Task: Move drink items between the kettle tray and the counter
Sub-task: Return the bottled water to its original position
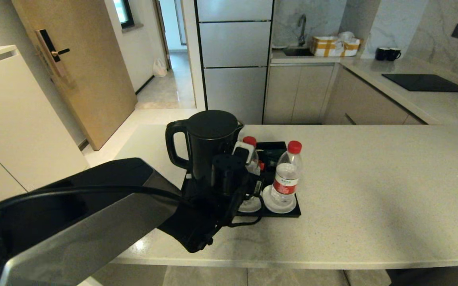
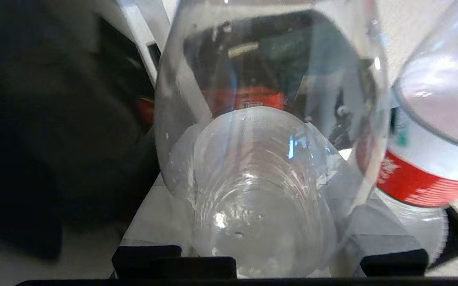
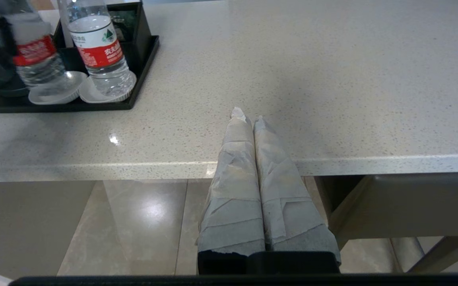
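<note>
Head view: the left gripper is clamped on the left water bottle, which stands just right of the black kettle at the tray's middle. Left wrist view confirms the grip: the clear bottle body fills the gap between the two fingers, with one on each side. In the right wrist view this bottle appears tilted and lifted off its white coaster.

The second water bottle, red-capped with a red-white label, stands upright on the right coaster, just beside the held one. Both coasters sit at the near edge of the kettle tray; a small black box stands at its far side.

The tray rests on the beige counter, toward its left end.

The right gripper hangs off the near counter edge, well right of the tray, its taped fingers pressed together.
</note>
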`<state>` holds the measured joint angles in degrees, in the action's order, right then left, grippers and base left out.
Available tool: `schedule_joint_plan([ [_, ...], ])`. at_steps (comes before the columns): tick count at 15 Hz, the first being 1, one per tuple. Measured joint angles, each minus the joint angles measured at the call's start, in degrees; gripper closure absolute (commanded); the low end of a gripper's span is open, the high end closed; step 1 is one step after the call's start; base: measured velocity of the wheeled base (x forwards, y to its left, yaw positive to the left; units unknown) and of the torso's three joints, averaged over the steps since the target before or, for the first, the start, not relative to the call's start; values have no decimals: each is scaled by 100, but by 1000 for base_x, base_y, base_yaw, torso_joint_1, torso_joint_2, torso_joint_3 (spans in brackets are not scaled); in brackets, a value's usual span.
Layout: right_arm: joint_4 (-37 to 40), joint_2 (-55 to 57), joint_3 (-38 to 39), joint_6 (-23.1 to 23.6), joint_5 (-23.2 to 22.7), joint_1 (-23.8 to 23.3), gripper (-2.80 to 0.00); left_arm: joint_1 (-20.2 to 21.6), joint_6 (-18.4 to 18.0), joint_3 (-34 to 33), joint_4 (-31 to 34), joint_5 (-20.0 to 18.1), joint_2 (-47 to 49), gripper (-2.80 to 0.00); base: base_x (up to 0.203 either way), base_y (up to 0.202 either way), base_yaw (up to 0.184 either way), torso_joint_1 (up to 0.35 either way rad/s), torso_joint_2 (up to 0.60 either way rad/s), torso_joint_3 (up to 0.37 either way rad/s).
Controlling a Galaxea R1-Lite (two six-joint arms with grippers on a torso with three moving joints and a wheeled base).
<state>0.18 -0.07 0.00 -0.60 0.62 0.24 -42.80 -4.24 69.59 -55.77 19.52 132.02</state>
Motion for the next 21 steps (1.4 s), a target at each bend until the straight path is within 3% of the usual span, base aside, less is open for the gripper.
schedule_joint_plan([
  [13, -1, 0, -2, -1, 0, 0, 0, 17, 3, 505, 285, 68, 420, 0, 0, 0, 0, 0, 0, 0],
  [14, 0, 0, -2, 0, 0, 0, 0, 16, 3, 514, 313, 89, 427, -280, 0, 0, 0, 0, 0, 0],
  [21, 0, 0, -2, -3, 0, 0, 0, 5, 30, 464, 186, 77, 459, -280, 0, 0, 0, 0, 0, 0],
])
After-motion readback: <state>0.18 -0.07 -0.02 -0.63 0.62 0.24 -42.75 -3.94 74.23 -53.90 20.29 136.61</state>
